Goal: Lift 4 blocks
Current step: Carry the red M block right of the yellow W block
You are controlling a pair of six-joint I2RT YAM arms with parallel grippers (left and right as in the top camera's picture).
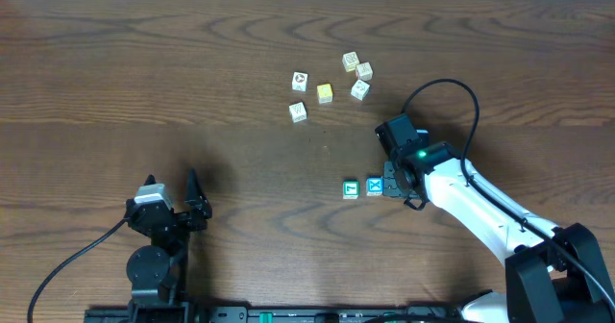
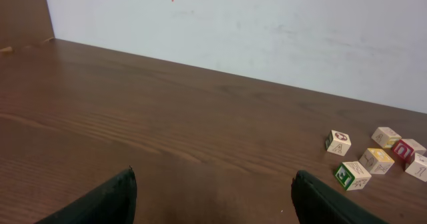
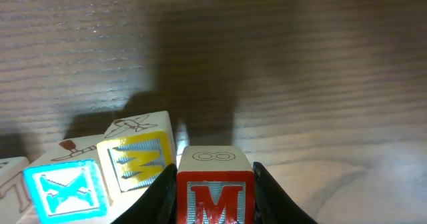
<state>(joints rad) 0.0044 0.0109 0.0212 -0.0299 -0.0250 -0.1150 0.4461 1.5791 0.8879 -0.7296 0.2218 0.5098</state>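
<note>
- Found red M block (image 3: 215, 196) clamped in the right gripper (image 3: 215, 181), pinched on both side faces. Could not tell whether its base touched the table (image 1: 144, 63).
- Noted yellow-orange block (image 3: 137, 159) just beside the red one, on its left in the right wrist view and apparently touching it. Noted blue X block (image 3: 65, 187) next along, against the yellow-orange.
- Saw in the overhead view only the blue X block and the teal-green block (image 1: 351, 188), side by side just beside the gripper. Could not see the red and yellow-orange ones there, hidden under the gripper head.
- Recorded left gripper (image 2: 213, 207) released, spread wide with nothing between, well up over bare wood and well apart from the row.
- Logged a loose group of pale cubes (image 1: 332, 85) farthest off, toward the back edge. Made out green and red side faces on them through the left wrist view alone.
</note>
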